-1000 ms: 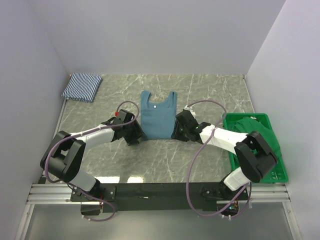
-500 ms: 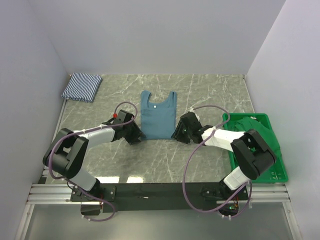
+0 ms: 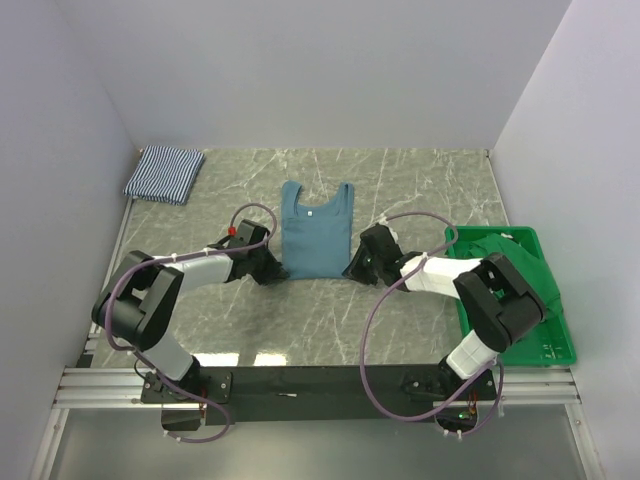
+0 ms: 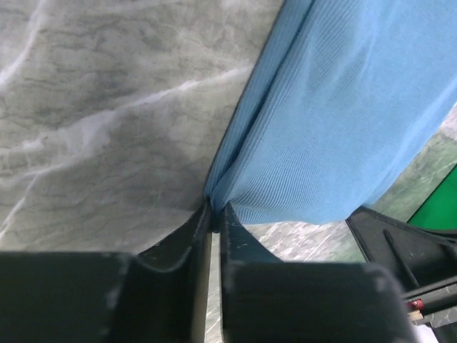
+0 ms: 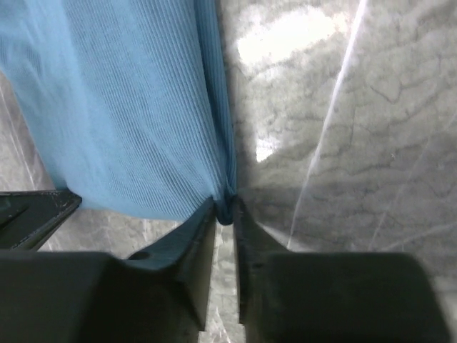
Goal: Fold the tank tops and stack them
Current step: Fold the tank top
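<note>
Centrally on the table point(image 3: 420, 190), I see the teal tank top point(image 3: 317, 235) lying flat. My left claw point(image 4: 214, 214) is pinched onto its near left corner, my right claw point(image 5: 225, 211) onto its near right corner. The striped tank top point(image 3: 165, 173) sits folded at the far left.

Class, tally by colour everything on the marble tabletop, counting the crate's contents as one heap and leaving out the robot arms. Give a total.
Navy-and-white striped folded cloth top: 1
Teal-blue ribbed cloth tank top: 1
Green rigid plastic crate: 1
Dark green cloth heap in the crate: 1
Total: 4
</note>
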